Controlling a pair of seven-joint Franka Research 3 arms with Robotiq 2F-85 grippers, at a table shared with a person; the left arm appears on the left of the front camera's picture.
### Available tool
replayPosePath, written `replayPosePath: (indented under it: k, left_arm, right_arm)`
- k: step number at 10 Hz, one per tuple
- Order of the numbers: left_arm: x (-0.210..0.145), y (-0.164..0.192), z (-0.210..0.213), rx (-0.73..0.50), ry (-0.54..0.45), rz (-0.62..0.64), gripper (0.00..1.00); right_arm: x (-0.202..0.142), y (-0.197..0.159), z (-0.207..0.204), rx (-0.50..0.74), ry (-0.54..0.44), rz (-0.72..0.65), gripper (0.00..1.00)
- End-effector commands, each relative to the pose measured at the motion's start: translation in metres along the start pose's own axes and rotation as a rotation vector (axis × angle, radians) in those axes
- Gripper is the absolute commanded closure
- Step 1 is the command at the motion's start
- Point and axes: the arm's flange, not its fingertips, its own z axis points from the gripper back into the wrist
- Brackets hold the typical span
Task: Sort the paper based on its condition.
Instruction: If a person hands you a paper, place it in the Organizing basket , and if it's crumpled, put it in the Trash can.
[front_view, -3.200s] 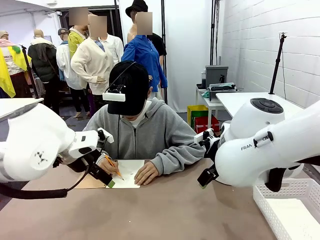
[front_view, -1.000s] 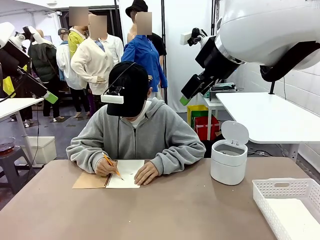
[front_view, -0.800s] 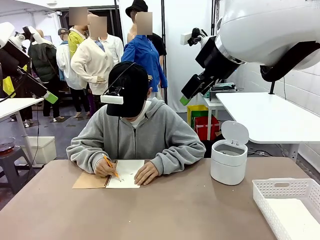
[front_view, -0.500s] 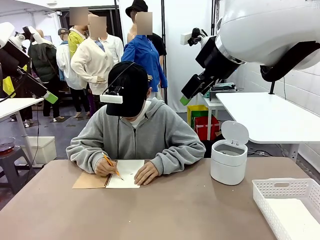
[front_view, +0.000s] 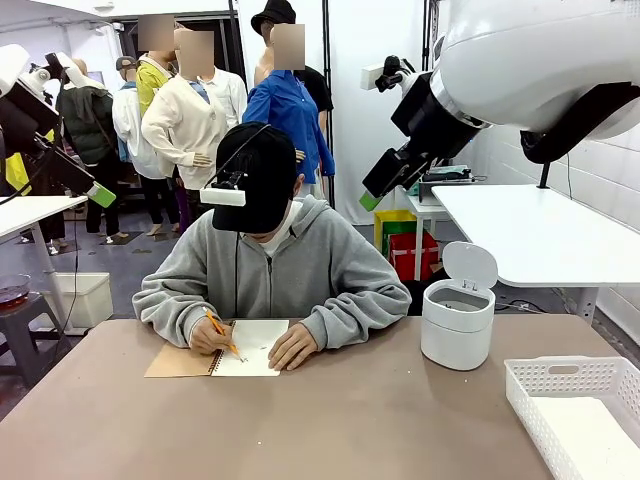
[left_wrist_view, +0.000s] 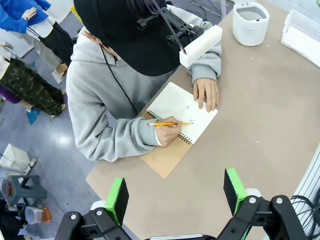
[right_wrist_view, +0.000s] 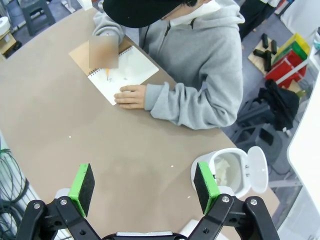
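A person at the far side writes with a pencil (left_wrist_view: 169, 123) on the white page of a spiral-bound notebook (front_view: 250, 348) with a tan cover; the other hand (right_wrist_view: 131, 95) rests on the page. Loose paper on the tabletop is out of view. Something white and lumpy lies inside the open bin (right_wrist_view: 227, 172); I cannot tell if it is a paper wad. My left gripper (left_wrist_view: 175, 195) hangs open high above the notebook, seen at the upper left (front_view: 98, 193) in the front view. My right gripper (right_wrist_view: 144, 186) is open too, high over the table (front_view: 372, 195).
The small white bin (front_view: 459, 320) with its lid flipped up stands at the table's right. A white slotted basket (front_view: 578, 375) sits at the near right corner, its inside flat and white. Bare brown table (front_view: 330, 420) spreads in front of the notebook. Several clothed mannequins stand behind.
About three seconds ago both arms hung low over the table beside the person; since then they have risen high. Over the last second only the pencil hand shifts slightly.
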Motion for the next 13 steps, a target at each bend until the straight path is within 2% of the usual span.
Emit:
replayPosePath:
  k: [1,3,7,9,10,13]
  left_arm:
    - [0.000,0.000,0.000,0.000,0.000,0.000,0.00]
    - [0.004,-0.005,-0.001,-0.052,0.008,0.015,0.00]
    - [0.008,-0.011,0.002,-0.056,-0.011,0.007,0.00]
    - [0.001,-0.006,-0.007,-0.084,0.041,0.002,0.00]
    - [0.006,-0.010,-0.001,-0.034,-0.002,-0.008,0.00]
    - [0.006,-0.010,-0.001,-0.034,-0.002,-0.008,0.00]
  right_arm:
    - [-0.003,0.009,0.002,0.002,0.035,-0.021,0.00]
    - [-0.006,0.018,0.004,-0.003,0.055,-0.031,0.00]
    - [-0.009,0.037,0.008,-0.025,0.076,-0.045,0.00]
    - [-0.003,0.034,0.006,0.008,0.056,-0.033,0.00]
    - [-0.003,0.034,0.006,0.008,0.056,-0.033,0.00]
    - [-0.003,0.034,0.006,0.008,0.056,-0.033,0.00]
